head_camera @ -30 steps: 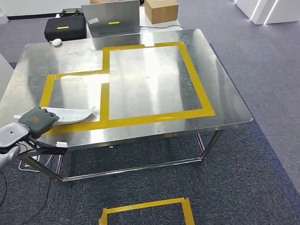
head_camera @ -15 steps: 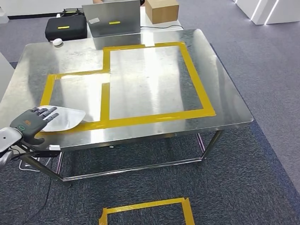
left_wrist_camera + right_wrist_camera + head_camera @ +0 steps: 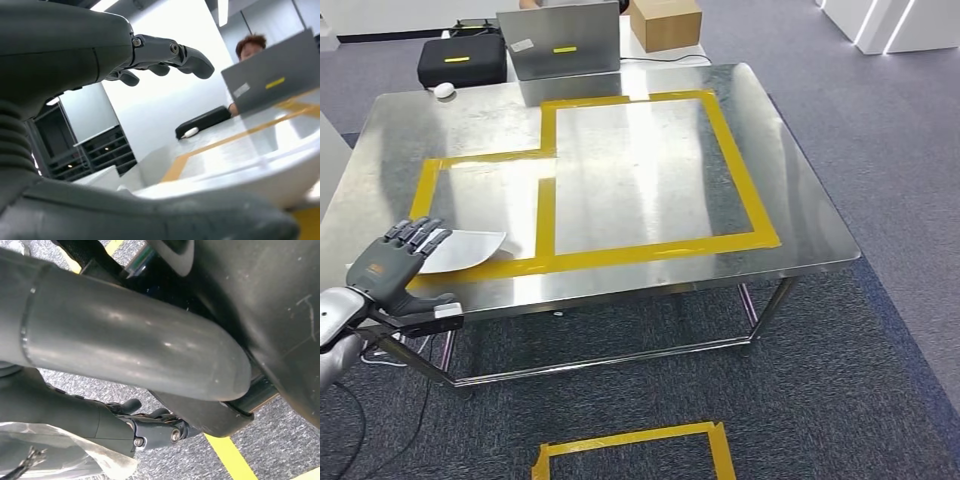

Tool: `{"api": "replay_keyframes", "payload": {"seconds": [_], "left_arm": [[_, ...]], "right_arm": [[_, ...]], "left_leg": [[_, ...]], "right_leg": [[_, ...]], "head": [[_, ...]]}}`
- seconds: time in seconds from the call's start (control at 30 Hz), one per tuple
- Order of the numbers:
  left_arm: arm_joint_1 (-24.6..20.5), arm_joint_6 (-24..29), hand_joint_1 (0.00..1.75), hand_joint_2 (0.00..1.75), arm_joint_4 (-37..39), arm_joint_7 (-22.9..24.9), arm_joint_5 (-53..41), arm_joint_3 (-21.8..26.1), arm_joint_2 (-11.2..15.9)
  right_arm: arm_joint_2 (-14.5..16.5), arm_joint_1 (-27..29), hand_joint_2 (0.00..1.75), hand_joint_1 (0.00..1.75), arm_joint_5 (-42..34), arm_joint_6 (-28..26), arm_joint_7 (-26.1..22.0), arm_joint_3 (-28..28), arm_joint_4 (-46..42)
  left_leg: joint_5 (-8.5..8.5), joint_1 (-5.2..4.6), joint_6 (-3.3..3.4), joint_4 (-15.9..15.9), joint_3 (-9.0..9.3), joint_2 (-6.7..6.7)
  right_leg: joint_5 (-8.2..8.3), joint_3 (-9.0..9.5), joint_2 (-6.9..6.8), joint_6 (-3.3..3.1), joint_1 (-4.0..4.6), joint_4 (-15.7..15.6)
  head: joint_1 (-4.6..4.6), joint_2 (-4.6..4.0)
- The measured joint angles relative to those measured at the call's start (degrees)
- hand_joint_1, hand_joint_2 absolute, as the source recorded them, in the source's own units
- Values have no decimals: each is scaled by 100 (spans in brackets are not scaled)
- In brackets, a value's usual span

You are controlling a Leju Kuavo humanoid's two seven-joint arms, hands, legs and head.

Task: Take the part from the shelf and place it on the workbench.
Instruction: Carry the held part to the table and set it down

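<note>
Steel counter (image 3: 788, 180) fills the head view, its top marked with yellow tape (image 3: 546, 215) forming one small frame toward the left edge and a larger one beside it. The white part (image 3: 463, 250) lies flat inside the small frame, near the front left corner, one end reaching almost to the tape strip that divides the two frames. The left hand (image 3: 395, 262) hovers over the part's other end at the front left corner, fingers stretched out and spread, released and grasping nothing. At the far edge stand a grey laptop (image 3: 558, 40), a black case (image 3: 462, 62) with a white mouse (image 3: 443, 90) beside it, and a cardboard box (image 3: 666, 22). On the carpet in front of the counter is another tape outline (image 3: 637, 450).

Left wrist view: the left hand (image 3: 75, 55) has its fingers (image 3: 177, 55) extended straight and apart above the part (image 3: 241, 175), with clear space between them; the thumb lies along the part's near side. Beyond are the tape, the case, the mouse, the laptop and a person (image 3: 249, 47) behind it.

Right wrist view: the right hand (image 3: 124, 422) hangs over grey carpet with a yellow floor line (image 3: 230, 455); its fingers show partly and I cannot tell whether they are clenched.
</note>
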Motion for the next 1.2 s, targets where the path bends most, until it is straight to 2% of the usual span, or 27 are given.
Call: {"api": "replay_keyframes", "payload": {"seconds": [0.13, 0.23, 0.27, 0.33, 0.37, 0.4, 0.43, 0.5, 0.53, 0.57, 0.63, 0.73, 0.8, 0.87, 0.9, 0.93, 0.97, 1.0, 1.03, 1.07, 1.1, 1.17, 1.2], "left_arm": [[241, 11, 0, 0, -338, -1, 2, 318, -23], [282, 11, 0, 0, -492, -2, 5, 464, -26], [291, 11, 0, 0, -530, -2, 6, 498, -29], [331, 11, 0, 0, -573, -3, 7, 537, -34], [363, 11, 0, 0, -583, -4, 7, 548, -39], [395, 11, 0, 0, -589, -5, 6, 554, -45], [422, 11, 0, 0, -598, -7, 6, 558, -51], [454, 11, 0, 0, -624, -9, 6, 566, -62], [457, 12, 0, 0, -636, -9, 8, 572, -62], [463, 12, 0, 0, -644, -9, 9, 577, -63], [485, 15, 0, 0, -659, -14, 13, 584, -65], [553, 85, 0, 0, -773, -76, 114, 667, -76], [685, 175, 0, 0, -1012, -127, 258, 820, -102], [950, 265, 0, 0, -1297, -145, 398, 976, -139], [1124, 325, 0, 0, -1440, -156, 478, 1045, -158], [1303, 406, 0, 0, -1589, -179, 575, 1117, -175], [1475, 512, 0, 0, -1752, -211, 702, 1204, -195], [1634, 630, 0, 0, -1921, -249, 855, 1309, -212], [1789, 746, 0, 0, -2091, -291, 1048, 1440, -232], [1965, 835, 0, 0, -2277, -352, 1319, 1597, -254], [2180, 862, 0, 0, -2474, -439, 1665, 1772, -276], [2712, 719, 0, 0, -2942, -714, 2527, 2169, -339], [2995, 599, 0, 0, -3179, -873, 2892, 2364, -380]], "right_arm": [[11, -4, 0, 0, 0, 14, 19, 30, 0], [10, -19, 0, 0, -1, 15, 27, 49, 0], [10, -22, 0, 0, -2, 15, 28, 57, 0], [10, -28, 0, 0, -8, 9, 12, 66, -1], [10, -40, 0, 0, -10, 4, -1, 68, -2], [10, -55, 0, 0, -13, 0, -10, 68, -2], [10, -69, 0, 0, -15, -2, -8, 69, -2], [10, -74, 0, 0, -15, -2, 21, 70, -1], [13, -64, 0, 0, -16, 1, 35, 72, -1], [14, -50, 0, 0, -17, 5, 43, 73, 0], [17, -33, 0, 0, -19, 13, 43, 76, 0], [20, -44, 0, 0, -27, 15, 42, 77, 0], [26, -52, 0, 0, -45, 18, 42, 79, -1], [36, -46, 0, 0, -73, 19, 44, 89, -2], [42, -42, 0, 0, -89, 15, 47, 95, -2], [45, -39, 0, 0, -107, 9, 50, 99, -2], [48, -38, 0, 0, -126, 3, 55, 103, -2], [50, -39, 0, 0, -149, -1, 60, 103, -2], [54, -39, 0, 0, -173, -3, 71, 104, -2], [58, -36, 0, 0, -205, -10, 87, 104, -2], [62, -26, 0, 0, -245, -26, 105, 103, -2], [66, 13, 0, 0, -337, -70, 132, 99, -4], [65, 32, 0, 0, -375, -93, 129, 97, -7]], "left_leg": [[16, -15, 45, 23, -40, 0], [135, 26, 156, -117, -18, 12], [174, 49, 188, -169, -1, 19], [198, 67, 213, -197, 18, 28], [188, 70, 210, -196, 29, 30], [171, 73, 203, -195, 50, 31], [143, 80, 190, -192, 80, 30], [52, 99, 140, -182, 159, 21], [3, 102, 106, -174, 180, 15], [-37, 96, 71, -161, 191, 8], [-63, 78, 15, -142, 159, -3], [-140, 79, -51, -18, 80, -5], [-432, 84, -95, 533, -212, -2], [-730, 87, -116, 1372, -673, -2], [-735, 88, -115, 1645, -858, -2], [-605, 87, -105, 1724, -972, -2], [-352, 87, -89, 1576, -999, -2], [-38, 86, -69, 1261, -958, -2], [208, 79, -47, 934, -888, -1], [384, 63, -29, 649, -821, -1], [463, 47, -17, 471, -778, 1], [467, 22, 4, 326, -747, 5], [472, 40, 29, 270, -741, 15]], "right_leg": [[46, 1, 5, 64, -18, -39], [30, -66, -4, 132, -1, -6], [-57, -174, -7, 148, 6, 180], [-309, -532, -9, 174, 6, 872], [-388, -712, -10, 188, 5, 1227], [-372, -824, -12, 198, 5, 1432], [-241, -844, -16, 205, 2, 1430], [196, -644, -35, 217, -7, 912], [339, -495, -42, 217, -1, 649], [385, -372, -47, 197, 8, 439], [312, -269, -44, 137, 28, 323], [175, -221, -25, 32, -9, 163], [48, -131, -7, -57, -34, 16], [15, -95, 3, -94, -33, -5], [4, -75, 13, -102, -32, -4], [-8, -54, 24, -108, -30, -2], [-19, -35, 36, -109, -28, 2], [-28, -21, 46, -106, -25, 6], [-33, -18, 52, -99, -20, 8], [-28, -25, 62, -80, -15, 9], [-13, -35, 75, -51, -12, 3], [37, -59, 99, 28, -12, -22], [41, -79, 100, 62, -12, -26]], "head": [[-1, 0], [5, 0], [16, 0], [34, 0], [42, 0], [42, -1], [42, -1], [40, -2], [41, -2], [39, -1], [34, 1], [24, 1], [15, 0], [8, 0], [7, 0], [5, 0], [6, 0], [6, 0], [9, 0], [10, 0], [11, 0], [11, 0], [11, 0]]}}
